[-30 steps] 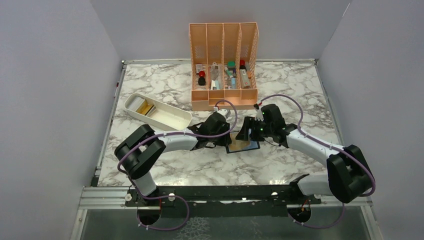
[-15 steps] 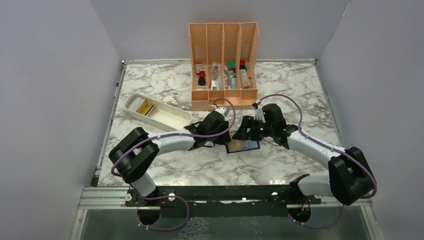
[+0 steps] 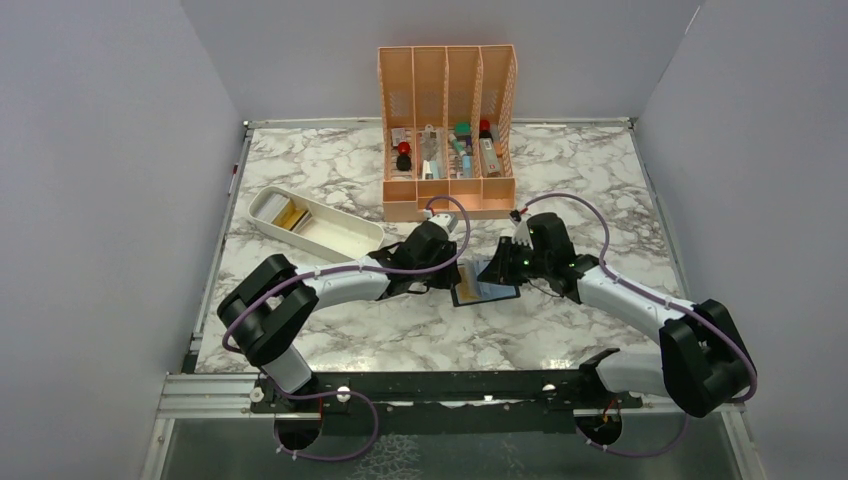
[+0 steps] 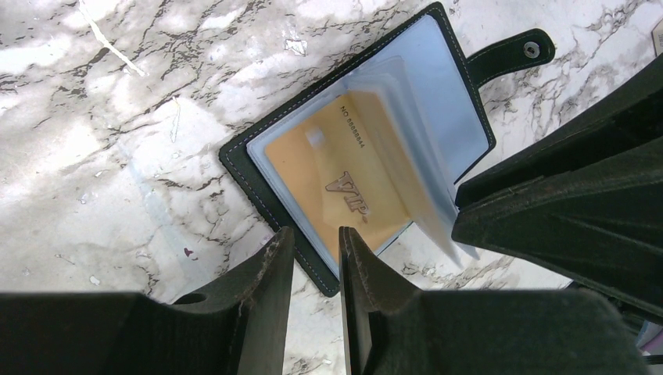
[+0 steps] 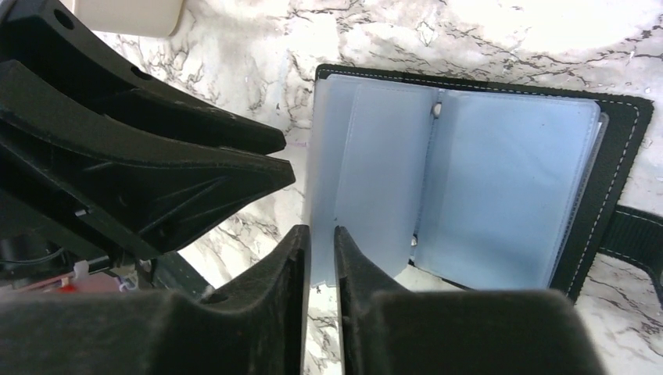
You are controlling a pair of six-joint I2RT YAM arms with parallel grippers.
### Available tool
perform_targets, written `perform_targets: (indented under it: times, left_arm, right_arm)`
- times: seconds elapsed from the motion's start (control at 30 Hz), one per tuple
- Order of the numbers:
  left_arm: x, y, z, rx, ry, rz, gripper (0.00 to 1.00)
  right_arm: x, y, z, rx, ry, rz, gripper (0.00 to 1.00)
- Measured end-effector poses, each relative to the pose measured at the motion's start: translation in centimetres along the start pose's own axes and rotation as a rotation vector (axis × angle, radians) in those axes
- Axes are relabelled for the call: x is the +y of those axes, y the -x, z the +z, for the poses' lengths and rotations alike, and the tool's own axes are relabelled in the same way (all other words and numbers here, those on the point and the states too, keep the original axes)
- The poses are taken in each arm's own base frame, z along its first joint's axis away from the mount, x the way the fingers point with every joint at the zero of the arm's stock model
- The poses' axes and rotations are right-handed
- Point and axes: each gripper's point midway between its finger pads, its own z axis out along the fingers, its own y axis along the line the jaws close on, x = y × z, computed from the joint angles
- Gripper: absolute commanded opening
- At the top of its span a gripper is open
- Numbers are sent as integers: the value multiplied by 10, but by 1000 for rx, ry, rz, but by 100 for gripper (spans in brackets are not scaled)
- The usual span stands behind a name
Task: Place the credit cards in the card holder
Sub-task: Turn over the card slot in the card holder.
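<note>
The black card holder (image 3: 486, 294) lies open on the marble between my two grippers, its clasp tab (image 4: 512, 53) pointing away. A gold credit card (image 4: 344, 172) marked VIP sits in one of its bluish pockets. My left gripper (image 4: 315, 234) stands narrowly open astride the holder's near corner, one fingertip over the card and the other beside the black edge. My right gripper (image 5: 320, 233) is shut on the edge of a bluish pocket leaf (image 5: 367, 172) and holds it lifted off the open holder (image 5: 618, 141). More gold credit cards (image 3: 291, 215) lie in the white tray.
The oblong white tray (image 3: 335, 238) lies at the left of the table. The tall orange slotted organiser (image 3: 447, 130) with small items stands at the back. Both arms meet close together over the holder, the right gripper (image 3: 497, 268) next to the left one (image 3: 452, 277).
My right gripper's jaws have closed onto the pocket leaf after standing wide open. The left arm settled a little early on and its jaws kept the same gap.
</note>
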Motion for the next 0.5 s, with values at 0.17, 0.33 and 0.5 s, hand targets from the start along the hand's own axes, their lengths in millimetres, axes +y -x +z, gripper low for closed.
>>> perform_targets:
  times: [0.17, 0.33, 0.5]
  left_arm:
    - [0, 0, 0, 0, 0, 0, 31]
    - [0, 0, 0, 1, 0, 0, 31]
    - [0, 0, 0, 0, 0, 0, 31]
  right_arm:
    - [-3, 0, 1, -6, -11, 6, 7]
    - [-10, 2, 2, -27, -46, 7, 12]
    - [-28, 3, 0, -43, -144, 16, 20]
